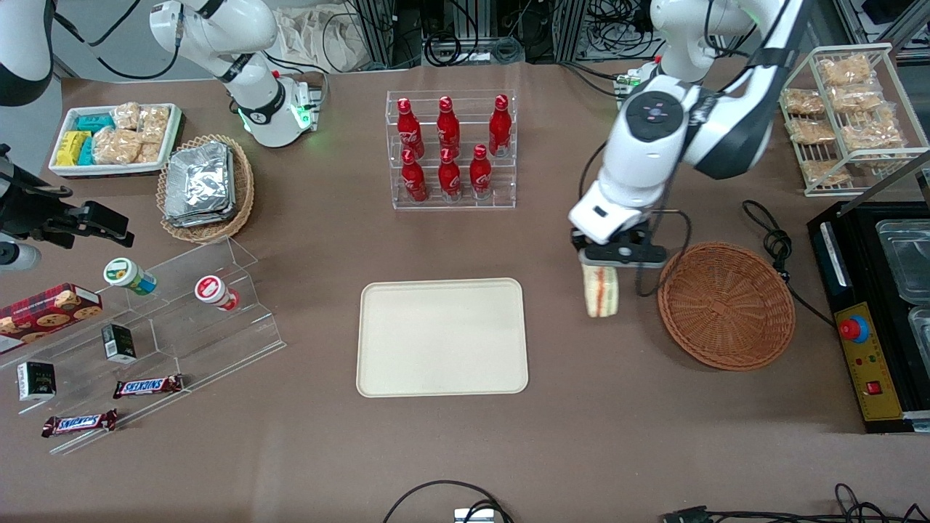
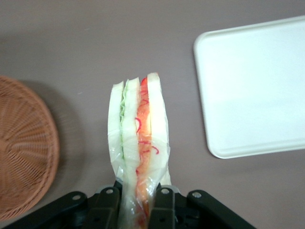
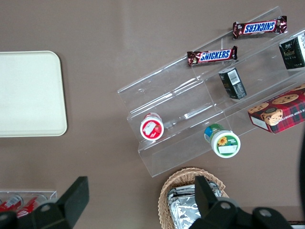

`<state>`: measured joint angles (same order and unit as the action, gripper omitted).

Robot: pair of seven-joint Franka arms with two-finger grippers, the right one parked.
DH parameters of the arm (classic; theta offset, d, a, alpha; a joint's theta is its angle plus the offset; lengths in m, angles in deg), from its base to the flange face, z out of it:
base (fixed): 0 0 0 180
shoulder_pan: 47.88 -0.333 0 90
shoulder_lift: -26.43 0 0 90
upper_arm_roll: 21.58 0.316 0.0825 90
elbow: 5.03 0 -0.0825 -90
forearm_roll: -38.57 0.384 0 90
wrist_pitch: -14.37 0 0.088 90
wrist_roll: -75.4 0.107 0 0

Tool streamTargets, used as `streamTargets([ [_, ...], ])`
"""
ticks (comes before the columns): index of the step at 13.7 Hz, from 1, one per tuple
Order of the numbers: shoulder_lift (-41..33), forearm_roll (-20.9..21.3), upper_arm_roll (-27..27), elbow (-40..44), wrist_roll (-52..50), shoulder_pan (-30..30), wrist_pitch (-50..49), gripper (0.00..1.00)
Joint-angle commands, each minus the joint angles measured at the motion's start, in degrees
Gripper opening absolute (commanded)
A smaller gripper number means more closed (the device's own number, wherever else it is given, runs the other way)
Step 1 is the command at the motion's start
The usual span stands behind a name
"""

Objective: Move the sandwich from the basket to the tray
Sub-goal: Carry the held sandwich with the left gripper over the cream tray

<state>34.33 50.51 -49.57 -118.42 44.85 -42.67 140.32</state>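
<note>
over the brown table (image 1: pixel 581 436), gripper (image 1: pixel 617 256) jaws pinch sandwich (image 2: pixel 139 138) between basket (image 1: pixel 726 305) and tray (image 1: pixel 442 338)

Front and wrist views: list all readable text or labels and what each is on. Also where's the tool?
"SNICKERS": two bars on the clear stepped stand.
Red bottles: white script, too blurred to read.
Cookie box, two dark cartons, two cup lids: print too small to read.
Sandwich, basket, tray: no text.
The tool is shut on the sandwich, above the table between basket and tray.
</note>
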Motion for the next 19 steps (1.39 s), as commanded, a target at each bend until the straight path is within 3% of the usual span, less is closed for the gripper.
streamTargets([
  [1, 9.64, 6.06, -0.31, 8.86, -1.1, 4.79, -2.1, 0.0],
  [5, 23.45, 15.12, -0.22, 22.48, -9.34, 11.12, -6.58, 0.0],
  [9, 32.17, 15.84, 0.04, 31.02, -11.73, 14.21, -6.85, 0.0],
  [19, 42.11, 17.68, 0.22, 36.57, -11.82, 15.8, -5.27, 0.0],
])
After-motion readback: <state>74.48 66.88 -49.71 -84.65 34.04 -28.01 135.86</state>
